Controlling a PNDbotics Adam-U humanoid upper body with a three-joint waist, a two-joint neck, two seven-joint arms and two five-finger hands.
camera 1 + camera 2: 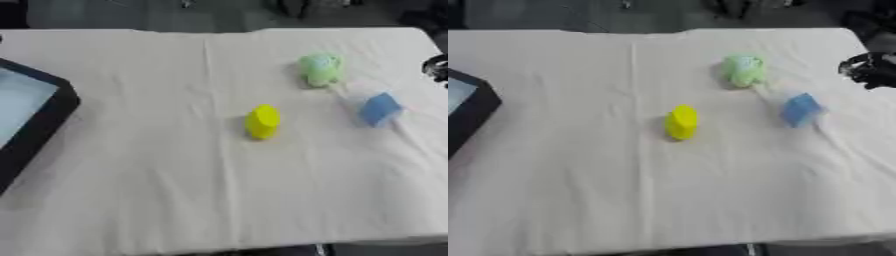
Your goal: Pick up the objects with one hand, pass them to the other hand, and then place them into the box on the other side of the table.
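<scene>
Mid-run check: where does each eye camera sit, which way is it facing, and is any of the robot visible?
Left eye view: head camera looking down at the white cloth-covered table; black-rimmed box at left; right hand barely at the right edge.
Right eye view: same head, set slightly rightward; more of that dark hand shows, fingers unclear.
Shared: yellow block, pale green soft toy, blue block.

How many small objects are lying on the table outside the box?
3. The yellow object is near the table's middle, the green object is farther back to the right, and the blue object is at the right. Part of the box is out of view.
</scene>
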